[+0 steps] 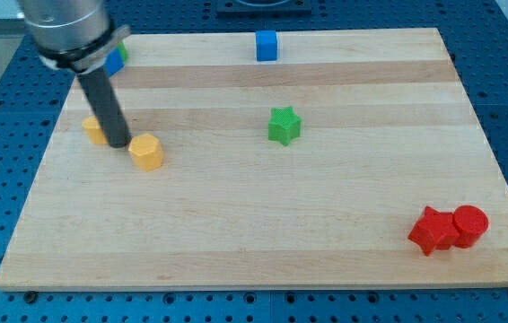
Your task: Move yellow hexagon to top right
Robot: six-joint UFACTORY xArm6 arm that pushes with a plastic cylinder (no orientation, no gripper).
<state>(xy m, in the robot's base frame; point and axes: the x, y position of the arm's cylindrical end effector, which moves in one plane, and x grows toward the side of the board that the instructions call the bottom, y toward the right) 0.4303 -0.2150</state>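
The yellow hexagon (146,152) lies on the wooden board (263,224) at the view's left. My tip (118,144) rests just to the left of it, touching or nearly touching its left side. A second yellow block (93,130) sits right behind the rod on its left, partly hidden, its shape unclear.
A green star (284,125) sits near the board's middle. A blue cube (266,45) is at the top edge. A blue block (113,62) and a green block (123,52) are at the top left, partly hidden by the arm. A red star (433,230) and red cylinder (470,225) touch at bottom right.
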